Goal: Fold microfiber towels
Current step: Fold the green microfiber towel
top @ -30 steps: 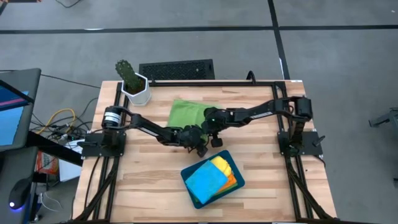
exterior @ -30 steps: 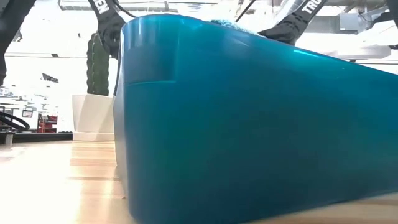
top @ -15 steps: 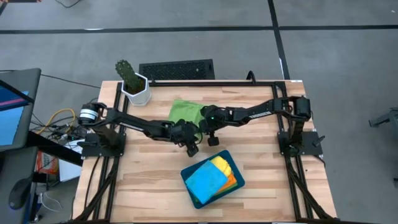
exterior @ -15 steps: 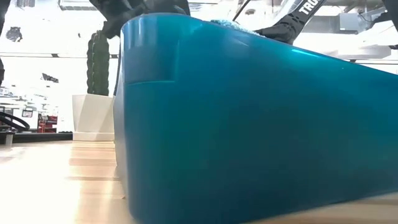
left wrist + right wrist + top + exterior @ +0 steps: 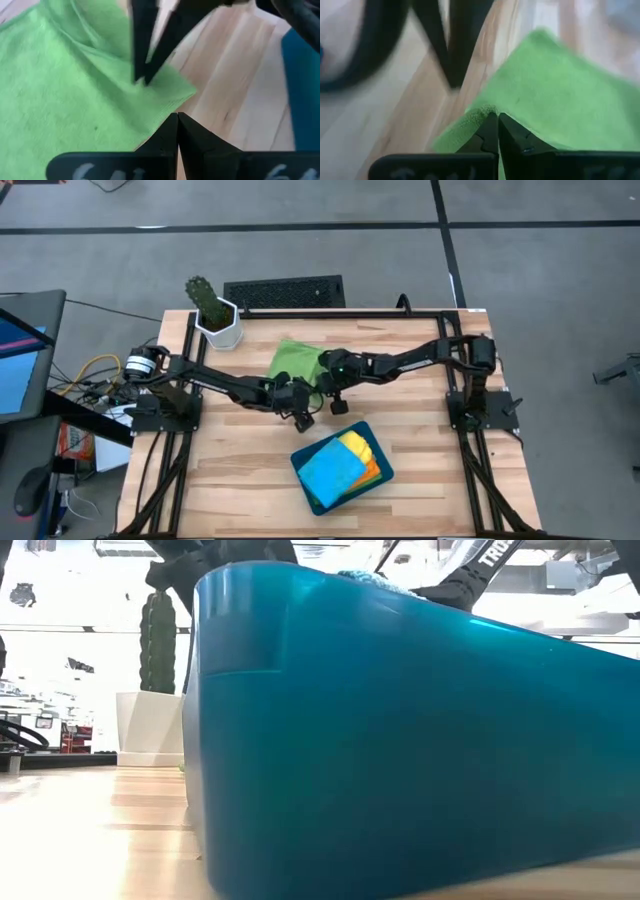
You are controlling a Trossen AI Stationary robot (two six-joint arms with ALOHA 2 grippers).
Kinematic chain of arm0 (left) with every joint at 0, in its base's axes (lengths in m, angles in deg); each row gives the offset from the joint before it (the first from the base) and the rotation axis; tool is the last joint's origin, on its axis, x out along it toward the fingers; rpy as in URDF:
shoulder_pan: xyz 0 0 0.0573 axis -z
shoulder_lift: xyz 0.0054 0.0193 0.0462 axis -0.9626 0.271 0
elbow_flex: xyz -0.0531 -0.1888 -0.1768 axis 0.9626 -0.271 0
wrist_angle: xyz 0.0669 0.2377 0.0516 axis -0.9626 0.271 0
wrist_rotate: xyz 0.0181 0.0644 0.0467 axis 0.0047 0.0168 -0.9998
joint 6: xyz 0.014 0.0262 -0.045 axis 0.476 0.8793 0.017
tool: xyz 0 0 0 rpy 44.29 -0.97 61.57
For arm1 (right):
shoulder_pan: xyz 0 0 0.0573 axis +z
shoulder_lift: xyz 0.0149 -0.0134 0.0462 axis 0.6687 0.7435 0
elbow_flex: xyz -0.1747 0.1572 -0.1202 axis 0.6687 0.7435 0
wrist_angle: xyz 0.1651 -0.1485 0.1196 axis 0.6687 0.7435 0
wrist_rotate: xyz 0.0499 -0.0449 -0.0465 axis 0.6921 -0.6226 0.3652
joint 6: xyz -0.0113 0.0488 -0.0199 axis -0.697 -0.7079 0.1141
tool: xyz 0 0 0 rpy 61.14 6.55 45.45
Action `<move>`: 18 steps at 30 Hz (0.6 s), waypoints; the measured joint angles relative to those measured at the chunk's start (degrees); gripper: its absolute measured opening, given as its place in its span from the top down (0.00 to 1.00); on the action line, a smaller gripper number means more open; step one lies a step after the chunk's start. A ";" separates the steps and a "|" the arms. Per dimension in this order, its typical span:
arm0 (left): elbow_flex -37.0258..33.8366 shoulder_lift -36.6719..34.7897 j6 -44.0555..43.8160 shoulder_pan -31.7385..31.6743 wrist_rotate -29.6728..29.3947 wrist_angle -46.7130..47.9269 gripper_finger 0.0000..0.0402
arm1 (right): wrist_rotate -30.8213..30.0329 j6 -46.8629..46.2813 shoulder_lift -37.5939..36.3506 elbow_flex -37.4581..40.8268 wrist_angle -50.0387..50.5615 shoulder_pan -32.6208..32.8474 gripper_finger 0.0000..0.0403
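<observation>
A green towel lies spread on the table's far middle, and its near right corner shows in the left wrist view. My right gripper is shut on the towel near that corner. My left gripper is shut, with its tips at the towel's near edge beside the right gripper. A dark teal tray holds a sky-blue towel, a yellow towel and an orange towel. A bit of a second green towel shows in the tray, under the orange one. My right gripper pinches a raised ridge of the green towel's edge between its two fingers, close to the near right corner. The fingers slant down from the table's right. The rest of the towel lies flat on the table. My left gripper's tips stand at the towel's edge; I cannot tell whether they touch it.
The teal tray stands on the near middle of the table, just near of both grippers, and its wall fills the low view. A white pot with a cactus stands at the far left corner. Bare wood lies to the left and right of the tray.
My left arm has drawn back, and its gripper has gone a little toward the table's left and far edges, up to the green towel's near edge. My right gripper has shifted slightly the same way. The towel has stayed in place.
</observation>
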 joint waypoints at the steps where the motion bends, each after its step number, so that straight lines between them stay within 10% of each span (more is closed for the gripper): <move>1: 0.00 0.00 -0.21 0.00 0.00 0.48 1.00 | -0.02 -0.29 0.47 0.07 0.13 0.00 0.94; 18: -0.11 0.11 -1.38 0.02 0.62 4.09 1.00 | 0.26 -0.39 8.68 -7.75 3.03 0.11 0.84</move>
